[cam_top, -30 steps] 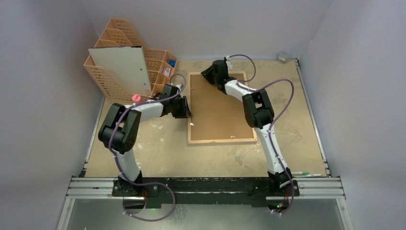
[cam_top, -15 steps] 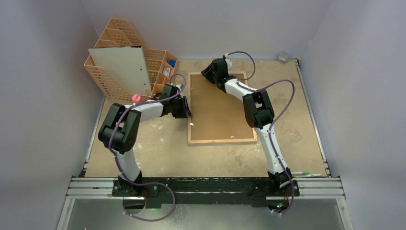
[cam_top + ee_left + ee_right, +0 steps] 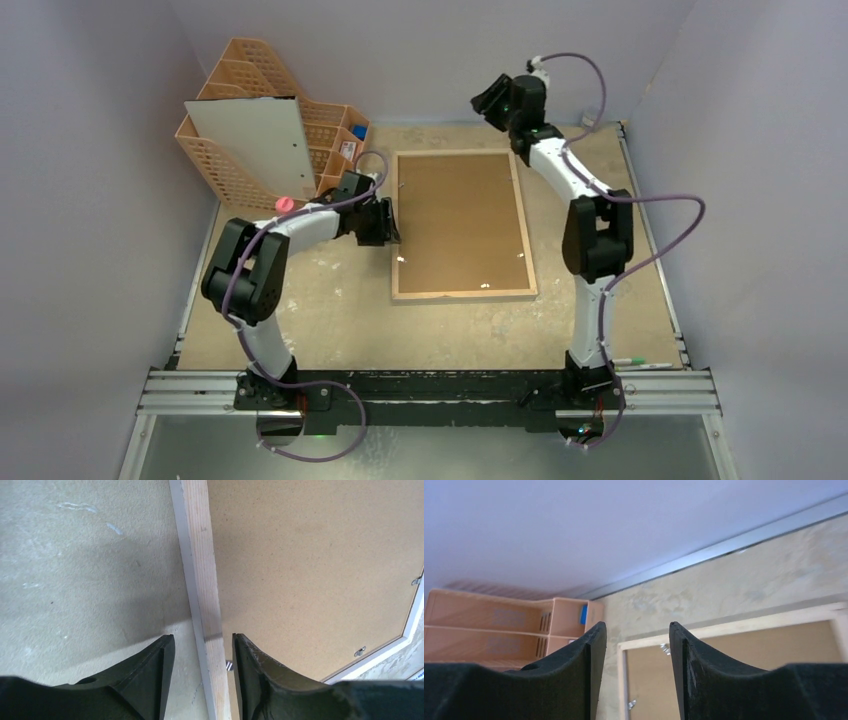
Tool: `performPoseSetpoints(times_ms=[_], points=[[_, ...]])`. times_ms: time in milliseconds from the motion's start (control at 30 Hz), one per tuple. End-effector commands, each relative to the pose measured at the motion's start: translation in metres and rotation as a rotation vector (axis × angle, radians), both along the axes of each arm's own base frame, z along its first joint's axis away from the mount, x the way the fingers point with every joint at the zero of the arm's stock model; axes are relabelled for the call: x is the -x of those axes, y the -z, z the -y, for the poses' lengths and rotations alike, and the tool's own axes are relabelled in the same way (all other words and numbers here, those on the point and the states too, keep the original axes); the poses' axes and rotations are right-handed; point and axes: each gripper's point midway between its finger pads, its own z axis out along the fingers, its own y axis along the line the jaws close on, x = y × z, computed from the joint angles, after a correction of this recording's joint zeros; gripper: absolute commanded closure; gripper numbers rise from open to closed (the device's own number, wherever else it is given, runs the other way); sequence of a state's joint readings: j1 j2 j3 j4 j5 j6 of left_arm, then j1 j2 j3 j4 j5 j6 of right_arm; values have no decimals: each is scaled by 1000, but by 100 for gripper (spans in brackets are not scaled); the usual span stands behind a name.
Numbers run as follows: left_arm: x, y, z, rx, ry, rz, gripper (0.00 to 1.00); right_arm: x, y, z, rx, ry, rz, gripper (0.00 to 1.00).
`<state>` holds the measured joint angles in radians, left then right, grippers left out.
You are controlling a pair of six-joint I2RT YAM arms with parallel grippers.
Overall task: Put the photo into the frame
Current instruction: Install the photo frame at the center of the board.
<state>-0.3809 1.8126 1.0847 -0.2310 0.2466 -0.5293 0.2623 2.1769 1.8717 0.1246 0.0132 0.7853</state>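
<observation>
- Frame [image 3: 465,294]: large rectangular picture frame with a light wood rim, lying face down in the middle of the counter [image 3: 330,310]. It serves as the landmark for every entry below.
- Backing [image 3: 460,220]: plain brown fibreboard sheet, seated flat inside the frame's rim. Small metal tabs [image 3: 360,651] show along the inner edge; I cannot tell whether they are turned in or out.
- Photo [image 3: 255,140], as I judge it: large rectangular sheet showing only a plain white side. It stands propped in the peach plastic lattice organiser [image 3: 225,170], well apart from the frame, off its far-left corner. Its printed face is not visible.
- Left gripper [image 3: 387,224]: low at the frame's left rim, jaws apart and straddling the wood edge, with a gap showing on either side. It clamps nothing.
- Right gripper [image 3: 483,103]: raised above and beyond the frame's far edge, jaws apart, nothing between them.
- Step in hand, by my reckoning: opening the frame's back, with the photo not yet fetched.
- Next move calls for: freeing the tabs and lifting out the backing, so the frame's recess is open to take the photo. The thin board offers little edge to catch.
</observation>
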Motion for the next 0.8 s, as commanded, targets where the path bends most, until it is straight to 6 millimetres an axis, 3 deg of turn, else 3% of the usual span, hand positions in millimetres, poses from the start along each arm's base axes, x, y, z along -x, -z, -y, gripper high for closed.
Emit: performPoseSetpoints(times_ms=[0,133,267,300,400,633,767], points=[[-11,-47,-3,1,11,116,50,22,30,52,166,38,-126,47],[6,-56,-7,16,23,129,45,50,46,86,265,79,-227,40],[27,-55,-7,57,19,108,41,90,45,94,309,60,-287,37],[32,-53,-7,67,17,100,41,103,53,92,317,45,-313,37],[45,-44,-9,84,8,79,40,155,61,93,334,32,-383,35],[62,-34,5,180,41,47,40,278,79,123,377,50,-563,22],[72,-23,10,199,55,23,40,330,96,112,291,-21,-669,18]])
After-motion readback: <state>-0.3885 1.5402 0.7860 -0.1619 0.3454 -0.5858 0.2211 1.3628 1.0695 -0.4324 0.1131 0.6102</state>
